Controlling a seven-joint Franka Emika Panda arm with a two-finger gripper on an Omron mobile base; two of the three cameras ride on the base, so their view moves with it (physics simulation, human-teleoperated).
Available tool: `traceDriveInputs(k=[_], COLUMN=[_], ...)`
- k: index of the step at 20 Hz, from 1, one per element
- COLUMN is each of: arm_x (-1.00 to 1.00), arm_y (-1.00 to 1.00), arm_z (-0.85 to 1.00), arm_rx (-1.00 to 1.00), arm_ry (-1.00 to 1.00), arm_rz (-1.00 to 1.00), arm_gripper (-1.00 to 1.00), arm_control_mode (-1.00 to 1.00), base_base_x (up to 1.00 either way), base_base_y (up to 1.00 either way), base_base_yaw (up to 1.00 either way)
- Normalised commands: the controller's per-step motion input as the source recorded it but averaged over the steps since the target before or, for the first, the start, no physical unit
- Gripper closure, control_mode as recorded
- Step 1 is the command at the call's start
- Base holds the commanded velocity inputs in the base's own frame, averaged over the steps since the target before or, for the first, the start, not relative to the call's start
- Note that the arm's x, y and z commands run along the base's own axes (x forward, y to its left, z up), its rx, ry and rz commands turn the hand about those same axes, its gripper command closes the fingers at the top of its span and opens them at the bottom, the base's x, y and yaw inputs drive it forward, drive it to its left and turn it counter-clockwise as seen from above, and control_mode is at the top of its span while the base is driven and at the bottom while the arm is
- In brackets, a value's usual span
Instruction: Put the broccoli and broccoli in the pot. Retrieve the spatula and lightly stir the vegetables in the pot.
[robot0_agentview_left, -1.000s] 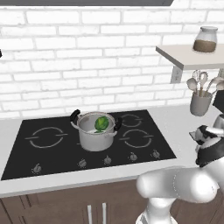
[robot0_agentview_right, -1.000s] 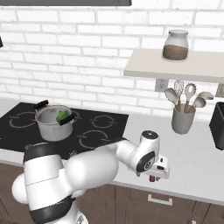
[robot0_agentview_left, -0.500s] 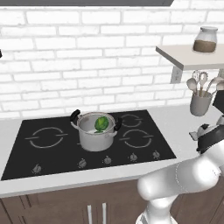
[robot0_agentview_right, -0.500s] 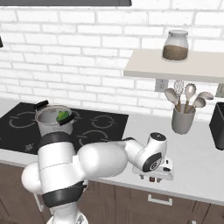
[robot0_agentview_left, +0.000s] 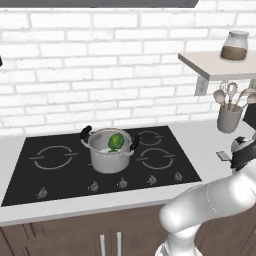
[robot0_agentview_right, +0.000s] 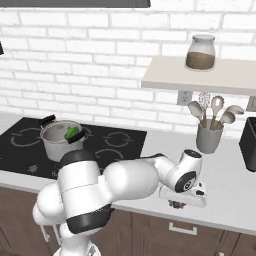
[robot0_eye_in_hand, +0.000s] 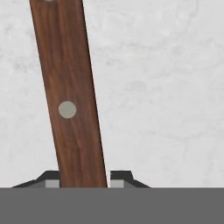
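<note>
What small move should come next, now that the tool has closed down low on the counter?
Probably a short straight lift. In the hand view the tool is shut on the wooden spatula handle, which lies flat on the white counter. Broccoli already sits in the pot on the cooktop, so raising the spatula clear before swinging toward the pot seems the safest start.

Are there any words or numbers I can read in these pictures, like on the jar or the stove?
There are none to read.
The jar on the shelf has no label.
The stove shows only ring marks and plain knobs, no numbers.
The pot and the utensil cup are bare.
The wooden handle between the hand's fingertips has round rivets, no writing.
</note>
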Motion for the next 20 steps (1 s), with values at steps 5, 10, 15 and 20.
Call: traceDriveInputs(k=[5, 10, 15, 20], arm_x=[-0.03, -0.71, -0.91, -0.75], arm_y=[0.32, 0.18, 0.56, 1.0], arm_z=[-0.23, 0.5, 0.98, 0.61], arm_rx=[-0.08, -0.13, -0.25, -0.36], arm_ry=[0.0, -0.17, -0.25, -0.06], arm_rz=[0.0, 0.08, 0.24, 0.41], arm_gripper=[1.0, 1.0, 1.0, 1.0], arm_control_mode=[-1.0, -1.0, -1.0, -1.0], base_base_x=[0.0, 0.0, 0.0, 0.0], base_base_y=[0.0, 0.0, 0.0, 0.0], base_base_yaw=[0.0, 0.0, 0.0, 0.0])
